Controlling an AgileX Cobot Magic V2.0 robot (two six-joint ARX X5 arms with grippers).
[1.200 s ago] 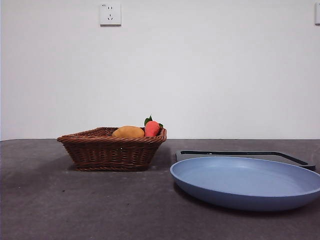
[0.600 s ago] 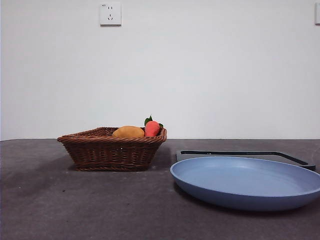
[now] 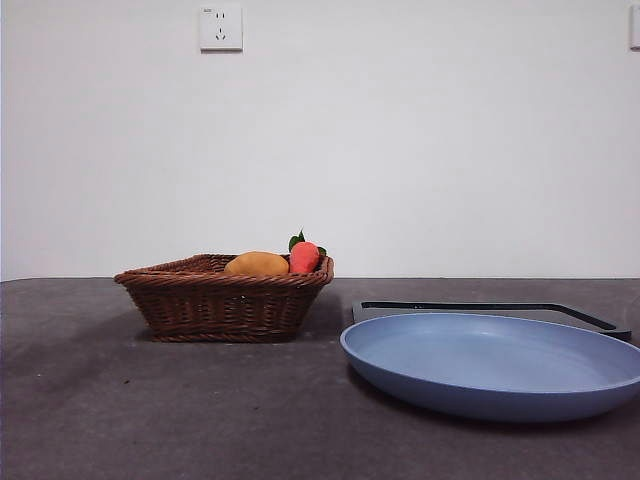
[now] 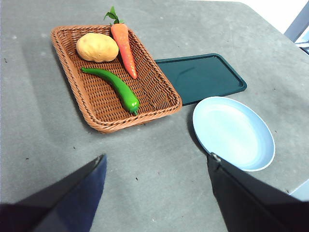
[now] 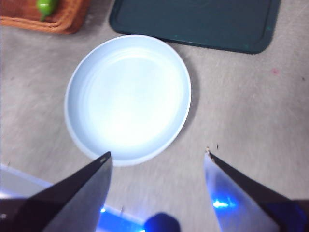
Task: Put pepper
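A grey table [image 3: 180, 410] was seen before a plain white wall [image 3: 420, 150] bearing a socket [image 3: 221, 27]. Nearest in the front view, a blue plate [image 3: 495, 365] was laid on the table, bare, with a dark green tray [image 3: 500, 307] just behind it. Farther back and to the side, a wicker basket [image 3: 222, 297] was set. In the left wrist view, the pepper [image 4: 113, 87] was found lying flat in the basket, between a yellow-orange oval fruit [image 4: 97, 47] and a carrot [image 4: 124, 43] and the basket's rim. The left tool [image 4: 157, 166] was held high above the table, jaws spread wide, nothing gripped. The right tool [image 5: 158, 162] was held above the plate's edge, jaws likewise wide and unladen.
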